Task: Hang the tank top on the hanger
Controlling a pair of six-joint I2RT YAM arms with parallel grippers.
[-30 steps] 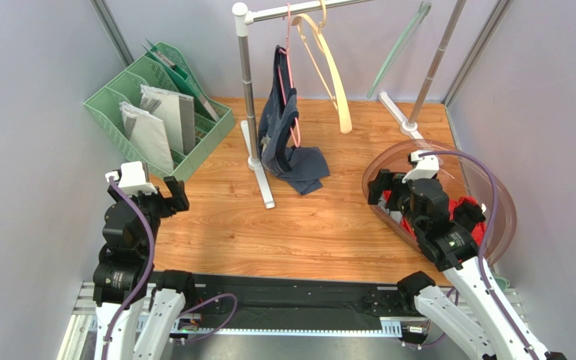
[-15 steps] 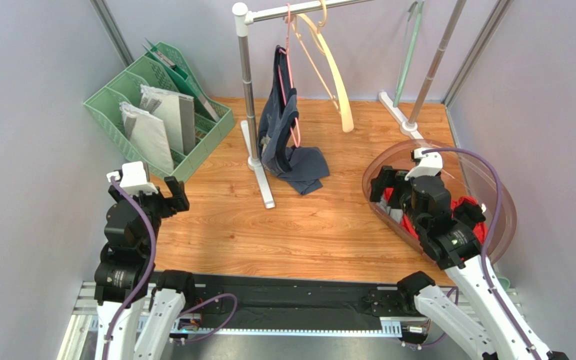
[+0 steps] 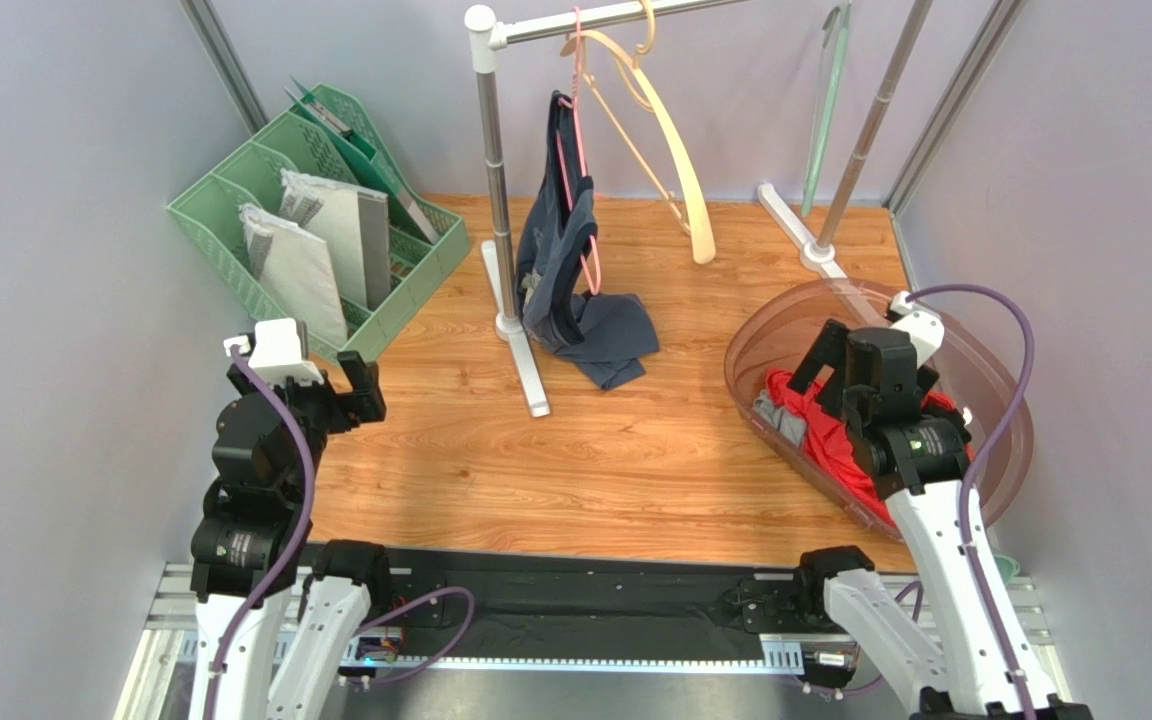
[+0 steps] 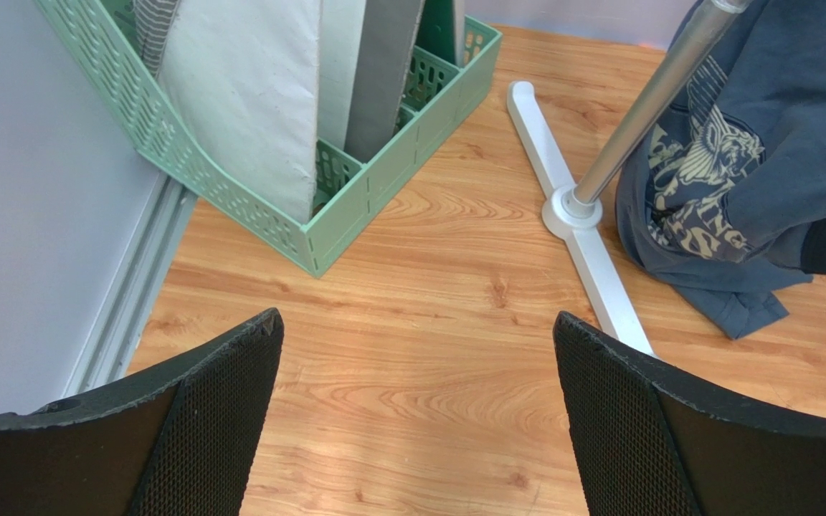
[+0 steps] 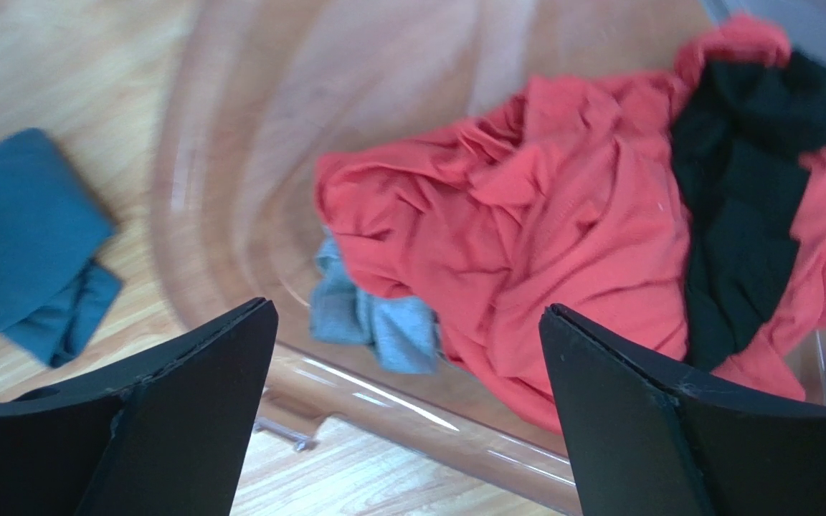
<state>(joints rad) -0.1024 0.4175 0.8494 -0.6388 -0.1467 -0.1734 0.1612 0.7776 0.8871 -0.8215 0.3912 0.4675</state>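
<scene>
Right gripper hovers over the translucent brown oval plastic basket at the desk's right edge, jaws spread wide, nothing between them. Inside lies the bright red thin-fabric tank top, all crumpled (a black garment draped over it, a small grey cloth tucked against it). The cream plastic hanger dangles from the metal rail at the far edge. Left gripper, likewise released and empty, hangs above the wooden desk near the left edge.
</scene>
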